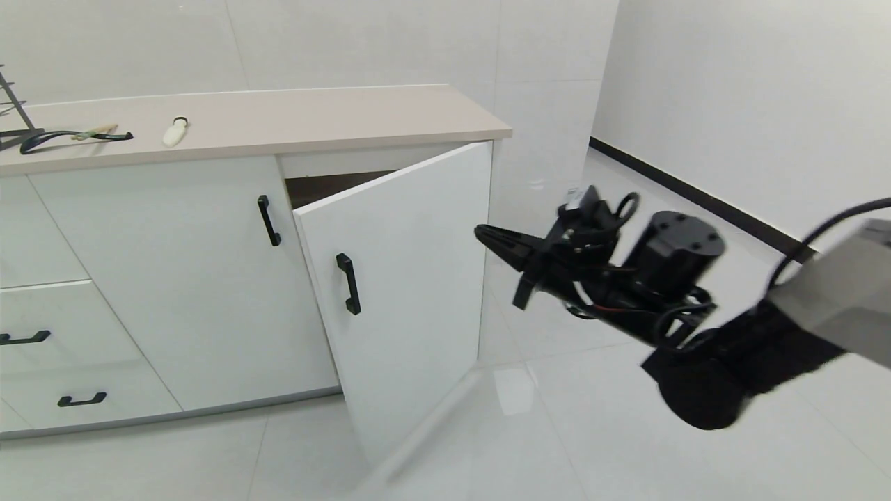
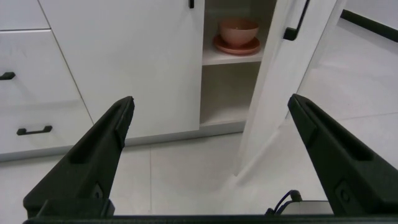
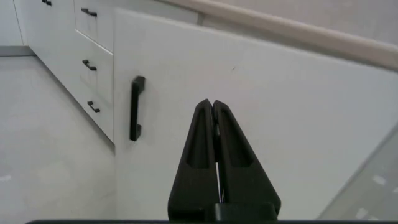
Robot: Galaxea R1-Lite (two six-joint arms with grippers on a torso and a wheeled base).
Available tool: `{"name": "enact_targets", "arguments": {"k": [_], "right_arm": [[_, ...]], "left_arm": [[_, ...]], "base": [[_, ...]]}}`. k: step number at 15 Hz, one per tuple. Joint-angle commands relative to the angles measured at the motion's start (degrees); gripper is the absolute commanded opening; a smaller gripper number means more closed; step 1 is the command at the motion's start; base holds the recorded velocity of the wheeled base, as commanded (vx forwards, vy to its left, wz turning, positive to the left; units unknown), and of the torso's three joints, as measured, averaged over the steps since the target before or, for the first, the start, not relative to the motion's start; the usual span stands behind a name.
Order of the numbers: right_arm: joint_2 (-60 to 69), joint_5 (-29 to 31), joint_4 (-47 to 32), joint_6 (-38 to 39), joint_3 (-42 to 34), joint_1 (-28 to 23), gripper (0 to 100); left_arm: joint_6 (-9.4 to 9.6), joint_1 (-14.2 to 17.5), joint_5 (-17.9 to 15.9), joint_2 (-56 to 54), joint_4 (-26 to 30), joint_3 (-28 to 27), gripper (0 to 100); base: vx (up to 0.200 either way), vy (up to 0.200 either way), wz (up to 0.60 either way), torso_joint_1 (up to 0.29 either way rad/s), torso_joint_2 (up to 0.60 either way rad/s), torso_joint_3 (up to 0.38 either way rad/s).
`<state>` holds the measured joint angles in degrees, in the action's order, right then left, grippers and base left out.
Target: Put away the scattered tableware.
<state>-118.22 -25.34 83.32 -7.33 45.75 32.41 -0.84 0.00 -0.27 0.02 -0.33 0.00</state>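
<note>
On the beige countertop (image 1: 334, 115) lie a black ladle (image 1: 62, 136), a wooden-handled utensil (image 1: 95, 131) and a small white utensil (image 1: 175, 131). Below, a white cabinet door (image 1: 411, 278) with a black handle (image 1: 348, 283) stands partly swung out. Inside, on a shelf, a pink bowl (image 2: 238, 30) rests on a pink plate (image 2: 236, 47). My right gripper (image 1: 482, 234) is shut and empty, hovering by the door's hinged edge; in its wrist view, the right gripper (image 3: 212, 107) points at the door face (image 3: 280, 124). My left gripper (image 2: 211, 102) is open and empty, facing the cabinet opening low down.
A closed cabinet door (image 1: 174, 278) and drawers with black handles (image 1: 82, 399) lie left of the open one. A dark wire rack (image 1: 10, 111) stands at the counter's far left. White tiled floor (image 1: 626, 431) stretches to the right, up to the wall.
</note>
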Motion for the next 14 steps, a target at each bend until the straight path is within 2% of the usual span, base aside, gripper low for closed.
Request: {"name": "enact_targets", "arguments": {"k": [1, 3, 4, 7, 8, 9, 11, 14], "right_arm": [[37.4, -0.1, 0.7, 0.0, -30.9, -8.3, 0], [54.2, -0.5, -1.1, 0.0, -43.3, -15.7, 0], [61.2, -0.5, -3.9, -0.2, -45.8, -18.1, 0], [80.2, 0.2, -18.5, -0.2, -45.0, -25.1, 0], [87.6, 0.9, -25.6, -0.1, -44.4, -27.8, 0], [88.7, 1.1, -26.5, 0.0, -44.3, -28.0, 0], [105.5, 2.0, -46.4, 0.1, -42.9, -32.6, 0], [116.4, 2.4, -56.4, 0.0, -45.0, -32.9, 0]], "left_arm": [[0.05, 0.0, -0.1, 0.0, 0.0, 0.0, 100], [0.05, 0.0, 0.0, 0.0, 0.0, 0.0, 100], [-0.04, 0.0, 0.0, 0.0, 0.0, 0.0, 100], [-0.04, 0.0, 0.0, 0.0, 0.0, 0.0, 100], [0.05, 0.0, 0.0, 0.0, 0.0, 0.0, 100], [-0.04, 0.0, 0.0, 0.0, 0.0, 0.0, 100], [-0.04, 0.0, 0.0, 0.0, 0.0, 0.0, 100], [0.05, 0.0, 0.0, 0.0, 0.0, 0.0, 100]], "base": [[0.000, 0.000, 0.00, 0.000, 0.00, 0.000], [0.000, 0.000, 0.00, 0.000, 0.00, 0.000], [0.000, 0.000, 0.00, 0.000, 0.00, 0.000], [0.000, 0.000, 0.00, 0.000, 0.00, 0.000], [0.000, 0.000, 0.00, 0.000, 0.00, 0.000], [0.000, 0.000, 0.00, 0.000, 0.00, 0.000], [0.000, 0.000, 0.00, 0.000, 0.00, 0.000], [0.000, 0.000, 0.00, 0.000, 0.00, 0.000]]}}
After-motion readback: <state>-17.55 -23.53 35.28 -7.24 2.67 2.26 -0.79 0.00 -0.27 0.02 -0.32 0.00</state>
